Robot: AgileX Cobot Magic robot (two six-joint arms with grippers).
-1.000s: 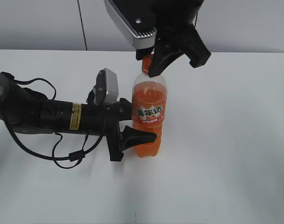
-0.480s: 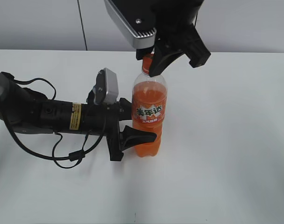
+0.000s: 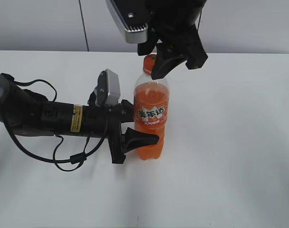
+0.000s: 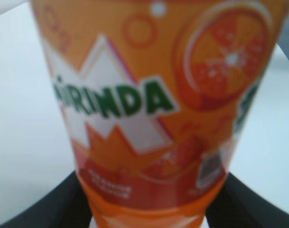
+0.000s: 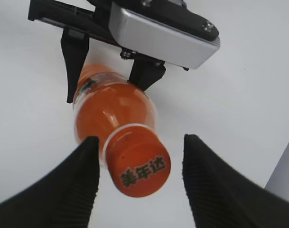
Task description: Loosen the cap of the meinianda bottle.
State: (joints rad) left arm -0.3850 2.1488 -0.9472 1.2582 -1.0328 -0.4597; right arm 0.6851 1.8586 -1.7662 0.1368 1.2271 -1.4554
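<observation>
The meinianda bottle (image 3: 151, 114) stands upright on the white table (image 3: 239, 156), full of orange liquid. My left gripper (image 3: 151, 136) lies level and is shut on the bottle's lower body, its black fingers (image 4: 63, 206) pressed to both sides below the label (image 4: 149, 104). The orange cap (image 3: 149, 59) sits on the neck. My right gripper (image 3: 176, 64) hangs over it from above. In the right wrist view the cap (image 5: 137, 166) lies between the right gripper's (image 5: 140, 142) ribbed fingers, with a gap on each side, so that gripper is open.
The left arm (image 3: 49, 116) with its looped cables lies across the table's left side. Its silver wrist camera (image 3: 108, 88) sits just left of the bottle. A pale wall (image 3: 40, 23) stands behind the table's far edge.
The right gripper's jaws have spread apart off the cap, and the gripper has turned slightly. The bottle and the left gripper have not moved.
</observation>
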